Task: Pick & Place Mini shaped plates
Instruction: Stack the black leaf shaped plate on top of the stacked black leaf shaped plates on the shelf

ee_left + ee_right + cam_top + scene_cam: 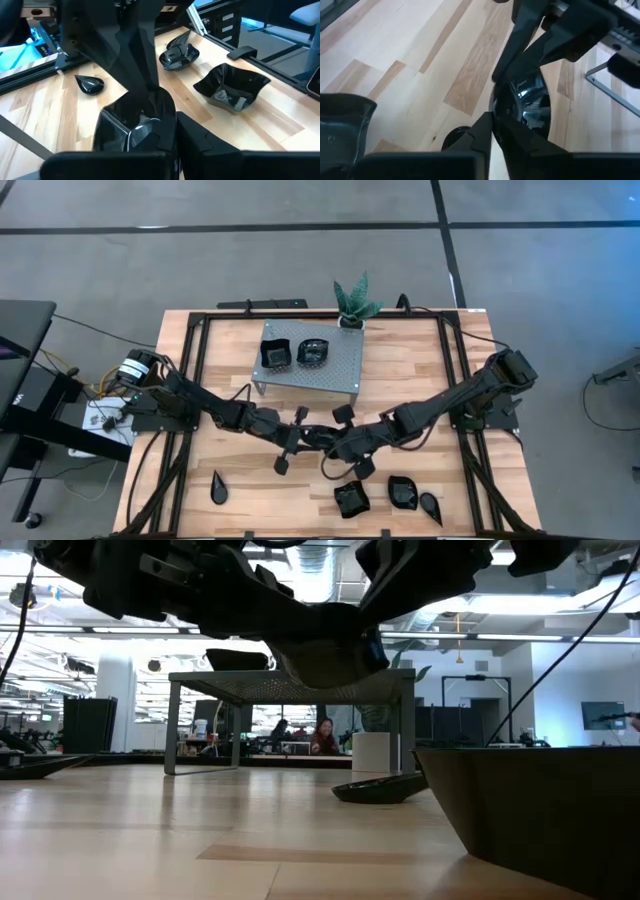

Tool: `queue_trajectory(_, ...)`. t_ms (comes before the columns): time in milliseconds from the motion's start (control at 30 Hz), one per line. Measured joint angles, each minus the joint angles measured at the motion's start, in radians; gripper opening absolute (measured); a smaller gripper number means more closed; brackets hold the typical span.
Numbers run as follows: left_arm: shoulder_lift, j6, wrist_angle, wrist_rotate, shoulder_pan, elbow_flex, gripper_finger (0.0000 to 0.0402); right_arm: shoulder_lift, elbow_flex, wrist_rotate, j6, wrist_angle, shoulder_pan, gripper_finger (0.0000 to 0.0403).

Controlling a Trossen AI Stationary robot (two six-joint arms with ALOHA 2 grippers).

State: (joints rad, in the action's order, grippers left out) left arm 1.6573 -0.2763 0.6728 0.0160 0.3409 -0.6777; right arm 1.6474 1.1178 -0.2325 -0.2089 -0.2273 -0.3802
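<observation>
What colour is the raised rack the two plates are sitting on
Grey, speckled metal: the rack holds two black plates. Best seen in the high view.

In the high view, the plate between the two grippers is almost wholly covered by their dark fingers, so its shape cannot be told. In the low view the nearest dish is cut off by the right and bottom edges. The left wrist view hides the held plate's far rim behind the other arm's fingers. The people beyond the table are too small to make out.
</observation>
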Motion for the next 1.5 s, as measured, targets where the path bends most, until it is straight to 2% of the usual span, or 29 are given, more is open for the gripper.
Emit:
queue_trajectory(233,0.0,0.103,-0.016,0.0,0.022,-0.003,0.0009,0.0,0.001,0.0,0.006,0.012,0.006,0.0096)
queue_trajectory(567,0.0,0.136,-0.063,-0.007,0.054,-0.002,0.0009,0.0,0.001,-0.009,0.018,0.005,-0.005,0.0144)
queue_trajectory(700,-0.019,0.16,-0.096,0.05,0.092,-0.002,0.0009,0.0,0.002,-0.007,0.123,-0.021,-0.006,0.0157)
queue_trajectory(800,-0.072,0.241,-0.231,0.083,0.127,-0.002,0.0008,0.0,0.002,-0.007,0.279,-0.081,-0.011,0.0159)
queue_trajectory(867,-0.126,0.27,-0.331,0.144,0.162,-0.002,0.0009,0.0,0.002,-0.003,0.367,-0.143,-0.018,0.0159)
queue_trajectory(933,-0.193,0.251,-0.404,0.25,0.197,-0.002,0.001,0.0,0.002,-0.001,0.419,-0.21,-0.028,0.0157)
queue_trajectory(1067,-0.336,0.019,-0.424,0.472,0.221,-0.004,0.0008,0.0,0.001,-0.001,0.454,-0.267,-0.047,0.0152)
queue_trajectory(1167,-0.437,-0.149,-0.422,0.513,0.169,-0.008,0.0008,0.0,0.001,-0.001,0.449,-0.253,-0.055,0.0149)
queue_trajectory(1267,-0.507,-0.208,-0.419,0.518,0.057,-0.008,0.0009,0.0,0.002,-0.001,0.446,-0.247,-0.056,0.0146)
queue_trajectory(1333,-0.526,-0.223,-0.418,0.457,-0.036,-0.008,0.0008,0.0,0.002,-0.001,0.446,-0.246,-0.053,0.0145)
queue_trajectory(1500,-0.485,-0.299,-0.385,0.198,-0.272,-0.008,0.0009,0.0,0.002,-0.001,0.443,-0.244,-0.037,0.0143)
